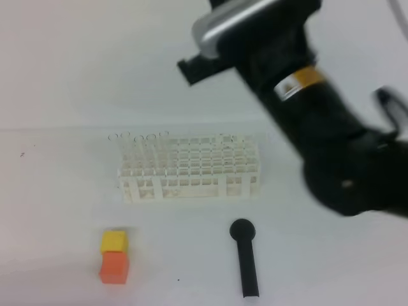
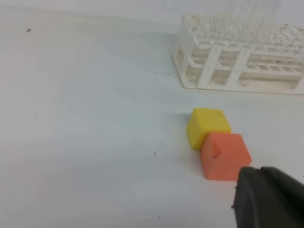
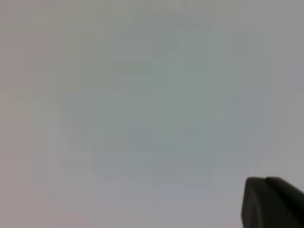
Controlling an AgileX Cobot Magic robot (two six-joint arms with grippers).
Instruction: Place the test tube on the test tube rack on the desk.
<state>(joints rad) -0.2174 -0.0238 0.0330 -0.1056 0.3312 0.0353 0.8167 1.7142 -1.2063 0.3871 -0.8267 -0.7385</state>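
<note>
The white test tube rack (image 1: 191,169) stands on the desk (image 1: 57,210) in the middle. Several clear test tubes (image 1: 137,145) stand in its left end; they also show in the left wrist view (image 2: 247,16) above the rack (image 2: 237,66). I see no loose tube on the desk and none in a gripper. My right arm (image 1: 299,95) is raised high over the right side, blurred. The right wrist view shows only a blank grey surface and one dark finger (image 3: 273,202). One dark finger (image 2: 268,199) of my left gripper hangs low near the orange cube.
A yellow cube (image 1: 114,241) touches an orange cube (image 1: 114,267) at the front left; both show in the left wrist view, yellow (image 2: 207,126) and orange (image 2: 224,155). A black round-headed stick (image 1: 245,258) lies in front of the rack.
</note>
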